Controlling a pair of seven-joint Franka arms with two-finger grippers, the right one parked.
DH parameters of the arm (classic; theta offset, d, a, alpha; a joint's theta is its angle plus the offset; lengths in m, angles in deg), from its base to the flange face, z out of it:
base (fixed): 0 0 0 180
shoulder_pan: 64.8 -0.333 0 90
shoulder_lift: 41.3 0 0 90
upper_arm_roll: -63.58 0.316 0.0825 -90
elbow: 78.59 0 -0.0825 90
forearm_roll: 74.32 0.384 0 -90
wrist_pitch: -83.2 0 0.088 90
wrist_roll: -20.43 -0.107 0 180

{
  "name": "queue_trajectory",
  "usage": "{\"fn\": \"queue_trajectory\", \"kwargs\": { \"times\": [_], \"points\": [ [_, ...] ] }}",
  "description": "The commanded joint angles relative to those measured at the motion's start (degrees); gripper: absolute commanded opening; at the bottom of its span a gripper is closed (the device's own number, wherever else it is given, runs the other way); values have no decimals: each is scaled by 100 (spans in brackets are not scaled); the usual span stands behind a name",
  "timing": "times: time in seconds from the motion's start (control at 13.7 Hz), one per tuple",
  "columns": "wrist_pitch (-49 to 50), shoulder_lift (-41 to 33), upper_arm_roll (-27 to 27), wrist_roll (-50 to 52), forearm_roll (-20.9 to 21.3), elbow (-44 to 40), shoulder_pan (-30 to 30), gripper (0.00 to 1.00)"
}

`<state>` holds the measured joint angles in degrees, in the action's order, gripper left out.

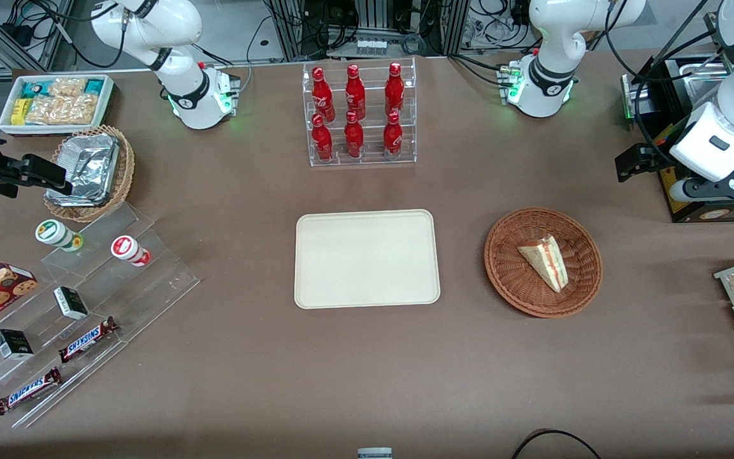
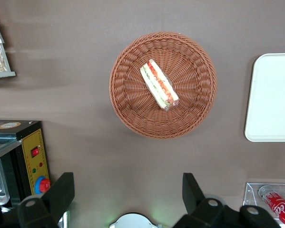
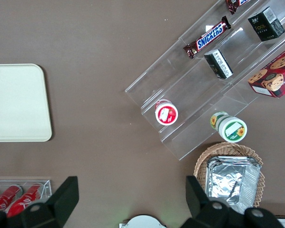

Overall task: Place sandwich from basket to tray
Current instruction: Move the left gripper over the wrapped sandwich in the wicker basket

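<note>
Lying in basket (image 2: 162, 85), sandwich (image 2: 159, 85) well apart from released claw (image 2: 128, 192).

Triangular sandwich wedge (image 2: 159, 85) lies in the middle of the round reddish-brown wicker basket (image 2: 132, 111); left arm's black gripper (image 2: 128, 192) hovers above the brown table, fingers spread wide.

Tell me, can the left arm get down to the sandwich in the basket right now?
Probably yes. The sandwich lies uncovered, alone in the basket, with nothing over it. The gripper hangs open above the table, farther from the front camera than the basket.
</note>
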<state>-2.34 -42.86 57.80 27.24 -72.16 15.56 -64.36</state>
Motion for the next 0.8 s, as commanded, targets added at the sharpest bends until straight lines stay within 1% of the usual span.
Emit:
{"fn": "queue_trajectory", "kwargs": {
  "times": [0.0,0.15,0.44,0.59,0.73],
  "points": [
    [143,68,24,-74,-41,-160,26,100],
    [143,94,24,-75,-50,-133,26,100],
    [-23,393,24,-48,-58,77,35,100],
    [-216,385,16,-48,-58,392,35,100],
    [-742,350,7,48,-58,849,79,100]
  ]
}}
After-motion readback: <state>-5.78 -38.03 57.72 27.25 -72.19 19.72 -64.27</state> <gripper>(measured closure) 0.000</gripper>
